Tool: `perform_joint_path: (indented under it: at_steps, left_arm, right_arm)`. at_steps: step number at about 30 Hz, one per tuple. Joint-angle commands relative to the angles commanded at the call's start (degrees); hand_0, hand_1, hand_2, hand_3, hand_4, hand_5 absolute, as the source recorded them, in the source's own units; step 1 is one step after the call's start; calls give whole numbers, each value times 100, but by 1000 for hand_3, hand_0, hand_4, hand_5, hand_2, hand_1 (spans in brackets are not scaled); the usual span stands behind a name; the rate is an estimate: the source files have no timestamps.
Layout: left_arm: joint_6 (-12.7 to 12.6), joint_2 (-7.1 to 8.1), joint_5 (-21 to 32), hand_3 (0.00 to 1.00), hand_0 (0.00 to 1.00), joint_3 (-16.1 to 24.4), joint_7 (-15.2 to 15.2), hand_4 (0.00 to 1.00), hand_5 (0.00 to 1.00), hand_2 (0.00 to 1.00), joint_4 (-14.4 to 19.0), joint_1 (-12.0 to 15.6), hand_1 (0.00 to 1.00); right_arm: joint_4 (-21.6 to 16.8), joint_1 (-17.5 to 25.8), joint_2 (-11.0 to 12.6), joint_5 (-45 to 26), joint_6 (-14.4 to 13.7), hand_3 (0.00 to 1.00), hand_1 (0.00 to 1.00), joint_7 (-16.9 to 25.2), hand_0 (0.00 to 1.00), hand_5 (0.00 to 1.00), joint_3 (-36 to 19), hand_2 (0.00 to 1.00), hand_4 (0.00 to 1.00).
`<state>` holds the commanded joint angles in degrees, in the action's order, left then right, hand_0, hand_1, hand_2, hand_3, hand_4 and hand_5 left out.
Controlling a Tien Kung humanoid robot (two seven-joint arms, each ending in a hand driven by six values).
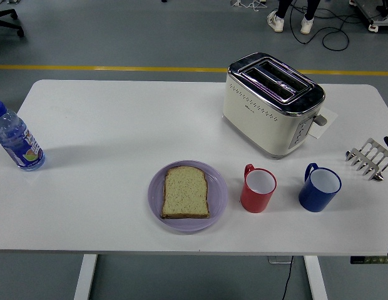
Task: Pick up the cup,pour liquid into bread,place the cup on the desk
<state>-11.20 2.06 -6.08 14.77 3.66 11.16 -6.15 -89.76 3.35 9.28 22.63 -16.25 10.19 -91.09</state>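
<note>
We have yet to grasp a cup: red cup (258,189) stands just right of the bread (186,192). Our fingers' state we cannot tell.

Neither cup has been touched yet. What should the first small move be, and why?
Probably bring the right arm in over the table toward the red cup. It stands upright, free, right beside the plate holding the bread, so the pour would be short. No hand is near the cups yet.
</note>
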Motion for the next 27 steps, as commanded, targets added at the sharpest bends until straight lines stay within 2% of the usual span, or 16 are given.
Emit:
perform_joint_path:
  at_steps: [10, 11, 13, 16, 17, 22, 23, 27]
  left_arm:
    - [-6, 19, 27, 504, 634, 23, -7, 240, 848, 653, 12, 4, 642]
    - [-7, 19, 38, 504, 634, 17, -7, 241, 848, 655, 10, 6, 643]
    - [-8, 18, 45, 504, 634, 10, -7, 241, 848, 655, 8, 7, 643]
    - [-6, 14, 30, 504, 634, -7, -5, 241, 848, 655, 6, -5, 643]
    - [-5, 13, 30, 504, 634, -8, -5, 242, 850, 653, 6, -8, 643]
    - [-5, 19, 20, 504, 634, 6, -4, 242, 850, 653, 8, -29, 643]
    - [-5, 21, 21, 504, 634, 6, -4, 242, 850, 652, 8, -34, 642]
    - [-5, 30, 20, 504, 634, 25, -6, 242, 850, 652, 11, -47, 642]
  right_arm:
    - [-27, -25, 65, 661, -289, 642, 636, 98, 679, 300, 46, 684, 657]
    - [-24, -19, 75, 778, -341, 679, 668, 100, 693, 292, 64, 705, 659]
    - [-18, -7, 90, 999, -420, 679, 668, 94, 693, 292, 91, 705, 659]
    - [5, 45, 133, 1692, -621, 679, 668, -21, 693, 292, 145, 705, 659]
    - [13, 71, 156, 1905, -639, 811, 766, -77, 827, 231, 173, 824, 759]
    - [92, 284, 334, 3083, -784, 811, 766, -408, 827, 231, 449, 824, 759]
    - [119, 342, 378, 3344, -855, 994, 881, -409, 975, 181, 549, 958, 937]
    - [192, 517, 487, 4240, -1138, 994, 881, -239, 975, 181, 967, 958, 937]
